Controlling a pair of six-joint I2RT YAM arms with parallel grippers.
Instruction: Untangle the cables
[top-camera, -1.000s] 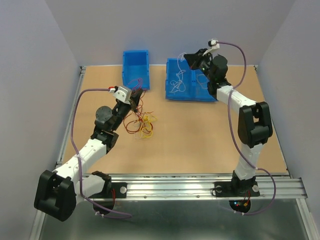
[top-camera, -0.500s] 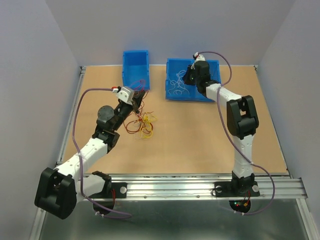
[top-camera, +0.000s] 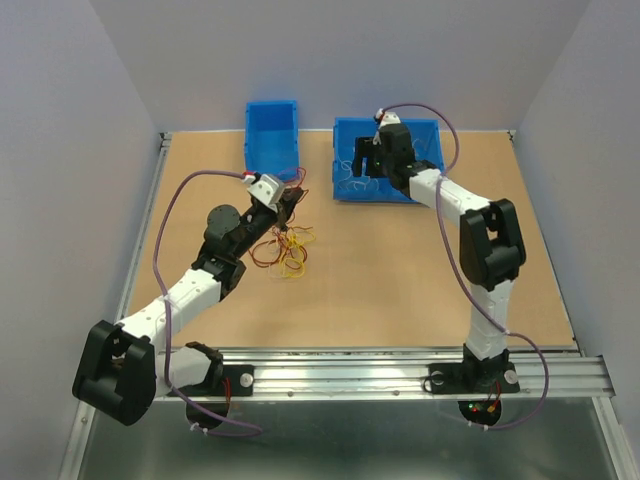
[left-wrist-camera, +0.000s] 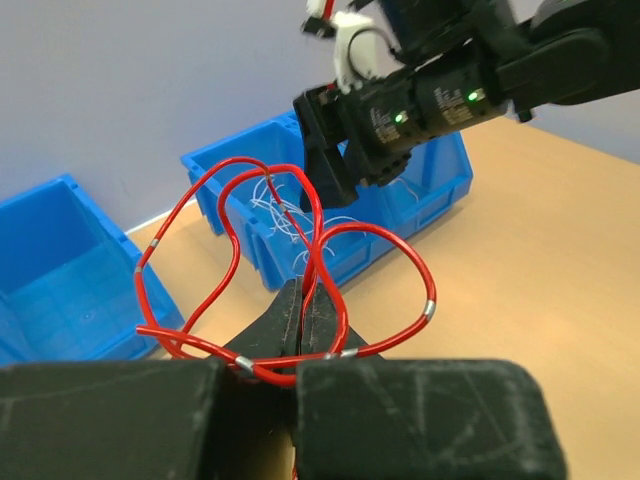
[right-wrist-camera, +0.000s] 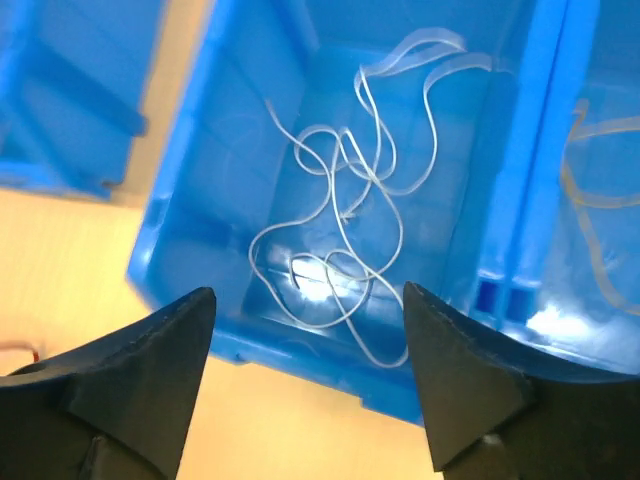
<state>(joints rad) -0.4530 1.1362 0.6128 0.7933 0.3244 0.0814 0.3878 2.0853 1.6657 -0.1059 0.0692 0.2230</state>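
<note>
The cables form a red and yellow clump (top-camera: 283, 248) on the table. My left gripper (top-camera: 289, 200) hangs just above and behind the clump, shut on a looping red cable (left-wrist-camera: 431, 308) that it holds up off the table; its jaws (left-wrist-camera: 303, 300) pinch where the loops cross. My right gripper (top-camera: 362, 160) is open over the left compartment of the wide blue bin (top-camera: 380, 197). Nothing is between its fingers (right-wrist-camera: 308, 293). Several loose white cables (right-wrist-camera: 345, 190) lie on the bin floor below it.
A smaller blue bin (top-camera: 250, 140) stands at the back, left of the wide one. The wide bin's right compartment holds pale cables (right-wrist-camera: 600, 170). The right arm (left-wrist-camera: 400, 110) shows close behind the lifted red loops in the left wrist view.
My right gripper has come down over the wide bin and opened. My left gripper has shifted slightly right and down, still holding the red cable.
</note>
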